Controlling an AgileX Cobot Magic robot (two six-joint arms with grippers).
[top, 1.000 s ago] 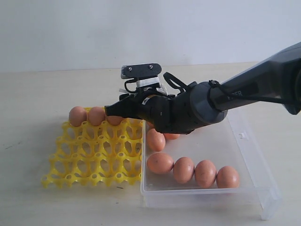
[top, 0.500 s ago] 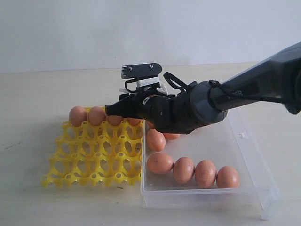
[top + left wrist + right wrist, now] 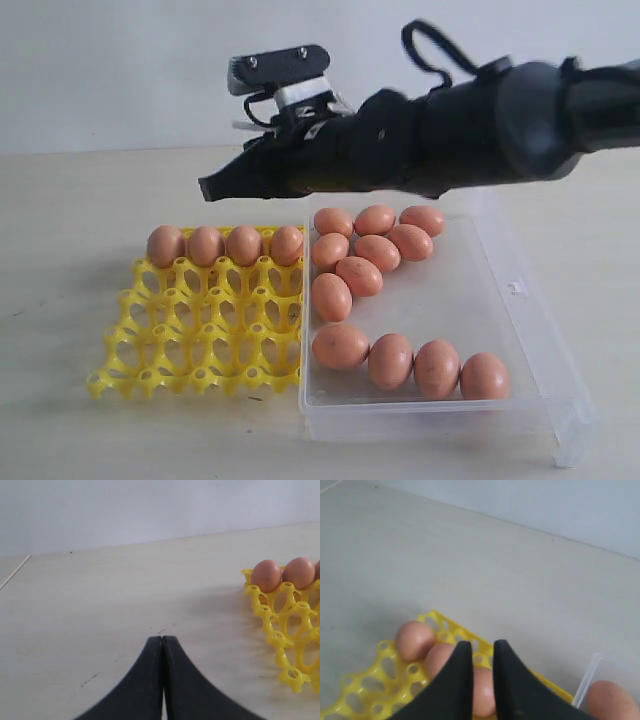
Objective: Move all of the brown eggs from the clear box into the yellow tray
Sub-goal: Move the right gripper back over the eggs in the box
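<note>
Four eggs (image 3: 226, 245) sit in the far row of the tray (image 3: 200, 340), filling that row; its other three rows of cups are empty. Twelve eggs lie in the box (image 3: 480, 300), which stands right beside the tray: a cluster of eight near the tray's far corner and a line of four along the box's near wall. By that count a quarter of the job is done and twelve transfers are left.

The right gripper (image 3: 210, 188) hangs in the air above the tray's filled row, its jaws a narrow slit apart and carrying nothing. The left gripper (image 3: 162, 639) is high over the table, apart from the tray's outer side, with its jaws pressed together and empty.
</note>
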